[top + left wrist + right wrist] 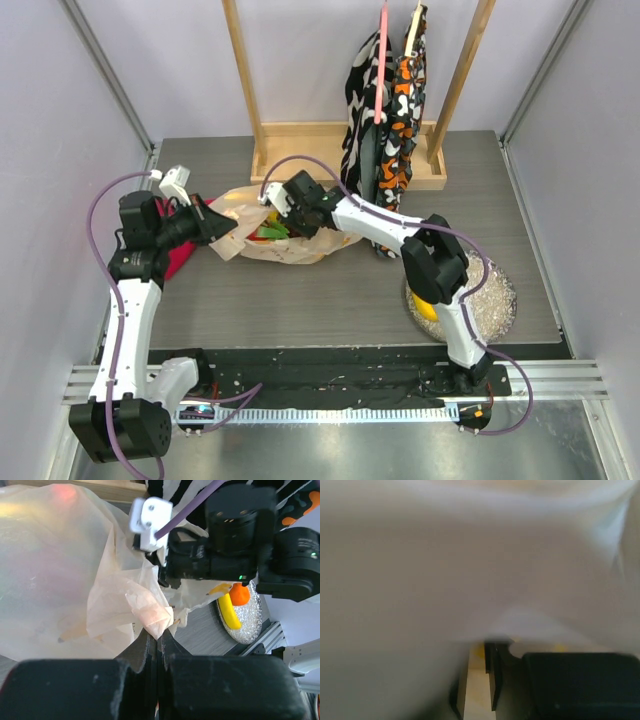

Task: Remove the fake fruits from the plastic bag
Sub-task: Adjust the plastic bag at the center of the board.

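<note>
The left end effector (157, 634) is clenched on a fold of the bag (292, 247). Just to its right, the right end effector (270, 210) dips into the bag's mouth above red and green fruits (268, 232); I cannot tell whether it grips anything. Well beyond it, a banana (231, 616) and an orange (240, 595) lie on the plate (251, 622).

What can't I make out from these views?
Right wrist view: blurred plastic bag film fills it; whether the right gripper holds anything is hidden.
Top view: fake fruits inside mostly covered by bag folds and that gripper.
Left wrist view: bag contents hidden behind bunched film pinched by the left gripper.
</note>
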